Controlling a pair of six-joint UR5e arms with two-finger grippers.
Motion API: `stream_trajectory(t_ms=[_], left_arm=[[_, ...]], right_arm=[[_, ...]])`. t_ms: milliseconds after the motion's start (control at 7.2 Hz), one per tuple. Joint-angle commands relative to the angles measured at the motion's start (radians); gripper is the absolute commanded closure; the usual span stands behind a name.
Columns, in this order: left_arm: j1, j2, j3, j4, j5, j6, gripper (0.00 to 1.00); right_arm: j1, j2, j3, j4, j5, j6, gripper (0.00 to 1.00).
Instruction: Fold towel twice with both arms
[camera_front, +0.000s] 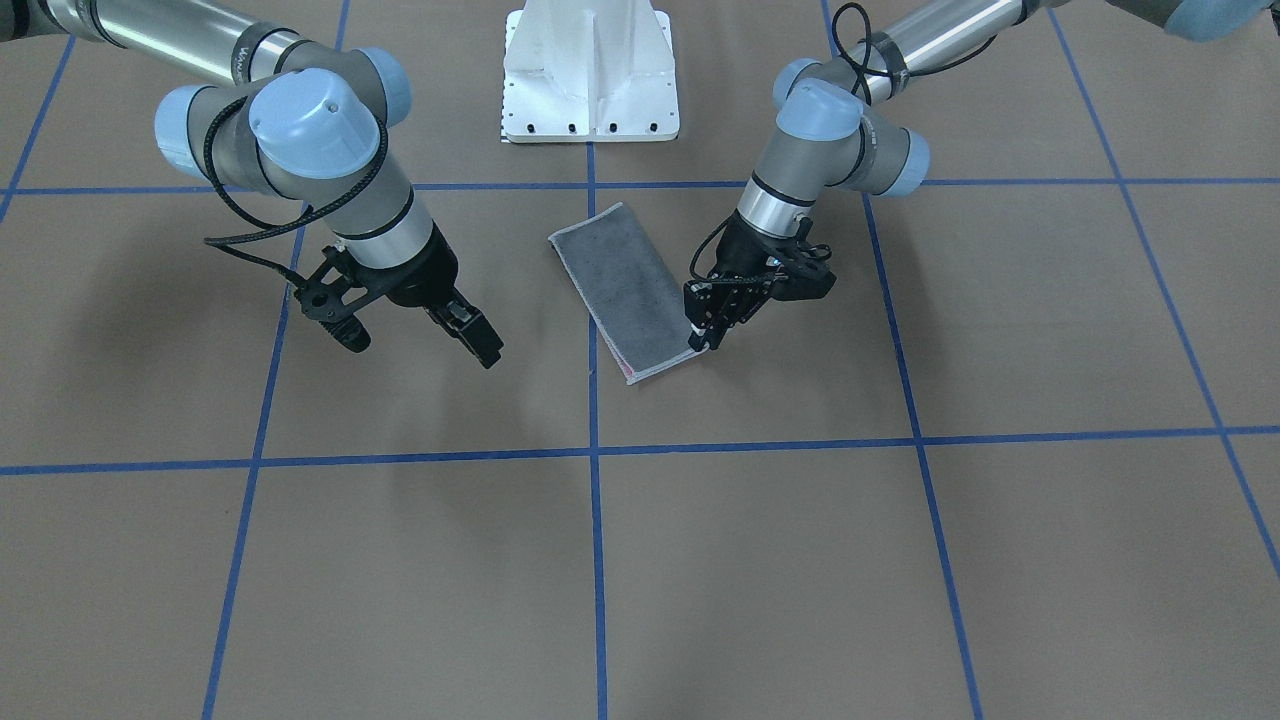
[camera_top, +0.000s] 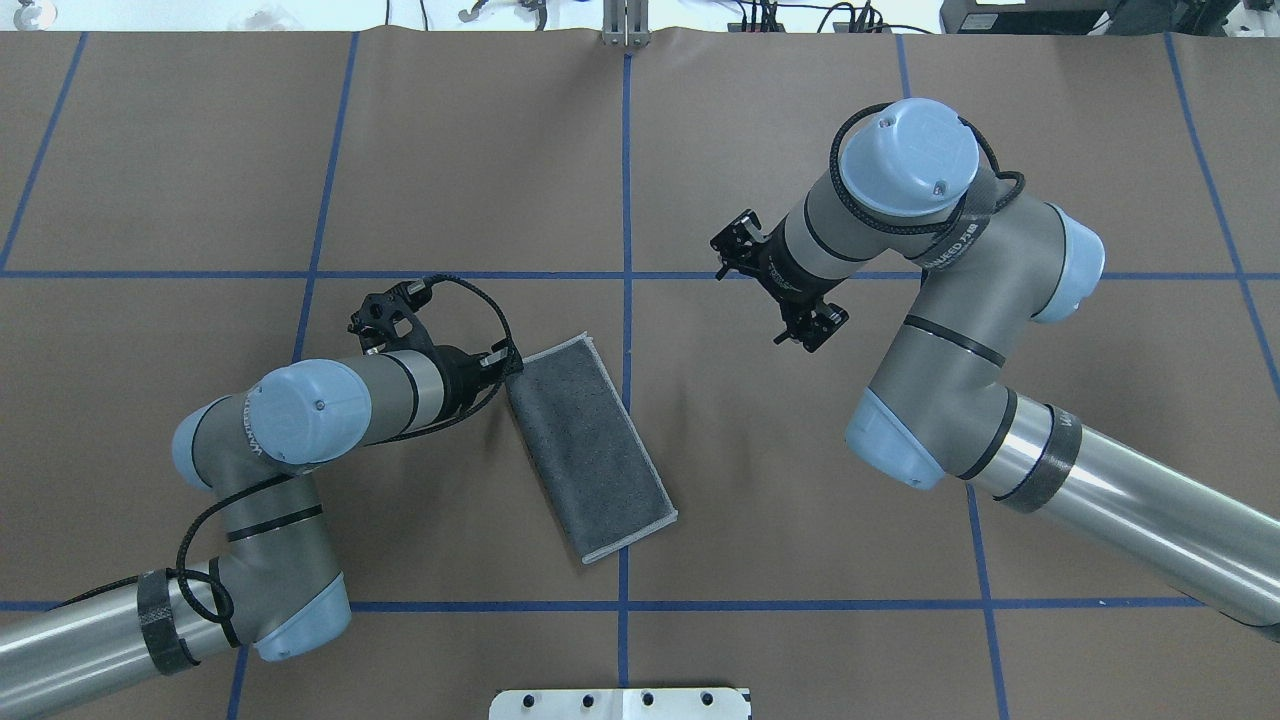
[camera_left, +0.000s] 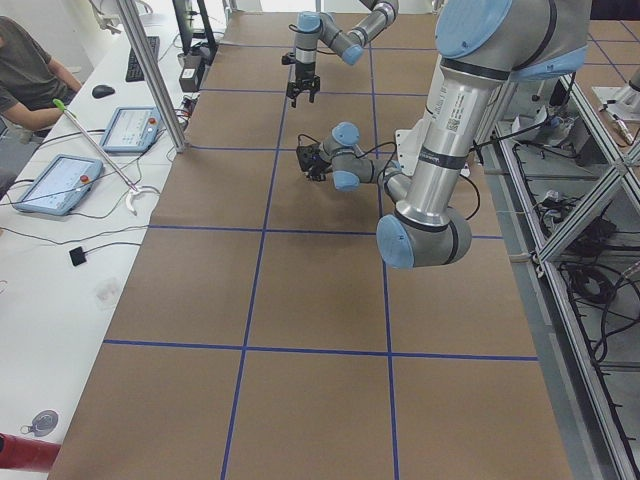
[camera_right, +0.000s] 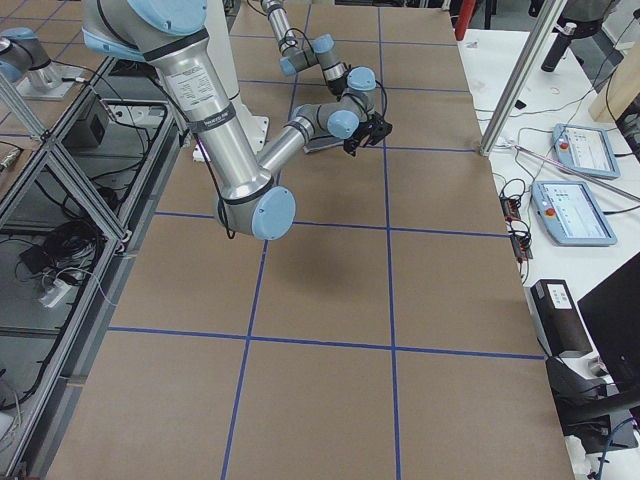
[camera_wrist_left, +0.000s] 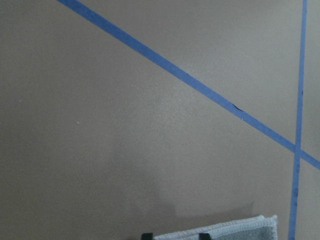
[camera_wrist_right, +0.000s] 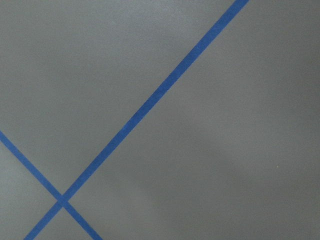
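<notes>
Well, my left gripper (camera_front: 703, 338), narrowly parted at one corner of the towel (camera_front: 625, 285), could catch only one layer and undo the fold.

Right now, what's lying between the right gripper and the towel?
Nothing: only bare brown table covering separates the right gripper from the towel, with a blue tape line at the towel's edge. The front-facing and overhead views show it.
</notes>
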Motion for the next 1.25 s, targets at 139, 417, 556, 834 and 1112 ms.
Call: stream_trajectory(t_ms=[139,417,556,834,1112], left_arm=[[0.0,0.0,-0.001,0.0,0.0,-0.002,1.0],[-0.005,-0.014,-0.001,0.003,0.002,-0.002,1.0],[-0.009,-0.023,-0.001,0.006,0.002,0.0,1.0],[-0.029,-0.089,0.04,0.014,0.002,0.004,1.0],[-0.057,-0.231,0.175,0.012,0.0,0.004,1.0]], right_arm=[[0.006,-0.001,0.017,-0.007,0.001,0.0,0.0],[0.009,-0.004,0.019,-0.007,0.001,0.0,0.0],[0.013,-0.006,0.025,-0.009,0.002,0.0,0.0],[0.017,-0.016,0.034,-0.009,0.007,0.0,0.0],[0.023,-0.029,0.05,-0.009,0.008,0.0,0.0]])
